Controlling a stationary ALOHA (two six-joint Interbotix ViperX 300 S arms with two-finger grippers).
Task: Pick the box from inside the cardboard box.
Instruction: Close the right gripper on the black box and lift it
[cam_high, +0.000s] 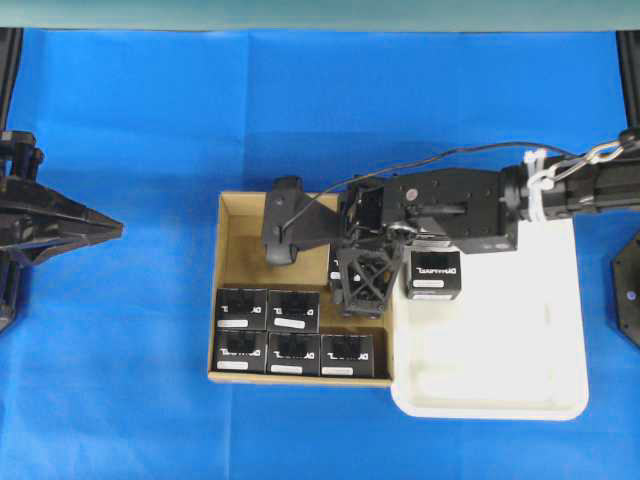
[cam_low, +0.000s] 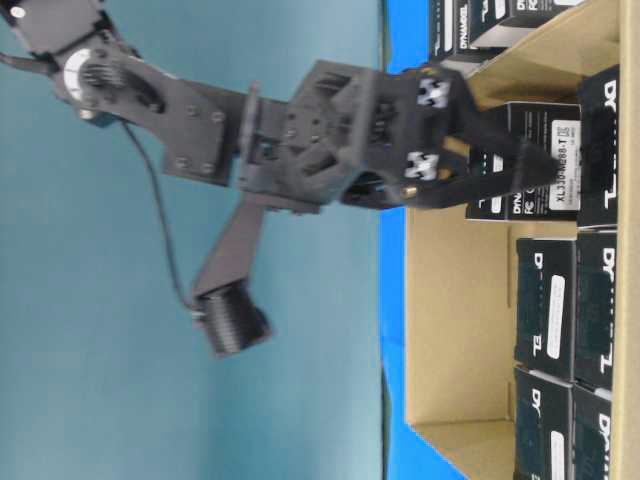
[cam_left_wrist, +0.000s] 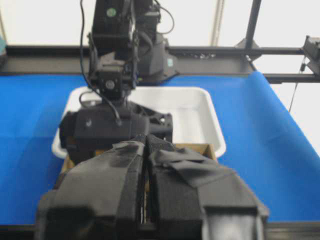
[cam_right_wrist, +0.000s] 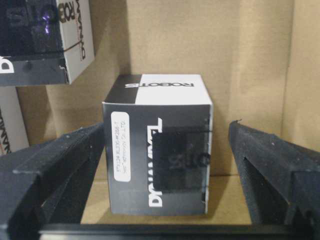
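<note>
The two black fingers of the right gripper are closest to the wrist camera, one on each side of a small black box, and they stand wide apart with bare gaps on both sides, so nothing is gripped. I think they are spread like this so the box can fit between them before they squeeze. The box sits upright on the floor of the cardboard box, near a tan wall, with its white lettering and white label sticker facing the camera. It stands apart from its look-alikes, which I think makes it the easy one to take. From above, the right gripper reaches across the middle and points down into the right part of the cardboard box, and it hides most of that box. Five more black boxes sit in neat rows along the front of the carton, the nearest being one in the bottom row. Just beside the carton lies a white tray with at least two black boxes already in it, so I guess picked boxes go there. Far off on the left side, the left gripper waits over the blue cloth, well apart from everything. In its own wrist view its two padded fingers are pressed together with nothing between them.
</note>
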